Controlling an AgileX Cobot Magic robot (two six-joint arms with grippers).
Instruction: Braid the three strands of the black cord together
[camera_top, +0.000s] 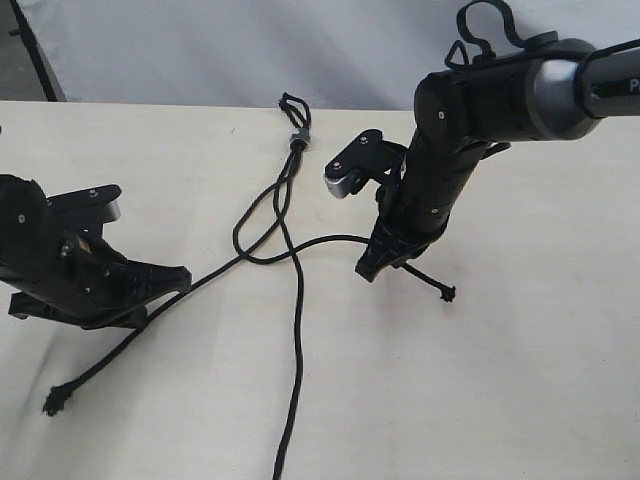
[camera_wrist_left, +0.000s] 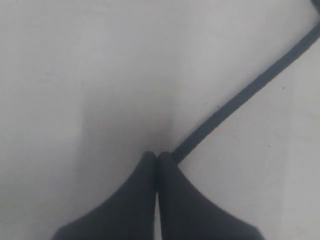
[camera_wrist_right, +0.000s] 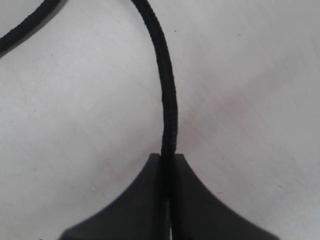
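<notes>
The black cord's small loop (camera_top: 293, 103) and grey band (camera_top: 298, 138) lie at the far middle of the table. The left strand (camera_top: 215, 268) runs to a frayed tip (camera_top: 52, 402). It passes under my left gripper (camera_top: 183, 280), whose jaws are shut. In the left wrist view this strand (camera_wrist_left: 250, 87) vanishes beside one fingertip of the gripper (camera_wrist_left: 157, 155), not between the two. The middle strand (camera_top: 297, 340) runs toward the front edge. My right gripper (camera_top: 368, 270) is shut on the right strand (camera_wrist_right: 167, 90), whose knotted tip (camera_top: 447, 293) sticks out behind it.
The cream table (camera_top: 520, 380) carries only the cord and both arms. A second stretch of cord (camera_wrist_right: 25, 30) crosses the corner of the right wrist view. A grey wall rises behind the table's far edge (camera_top: 180, 102).
</notes>
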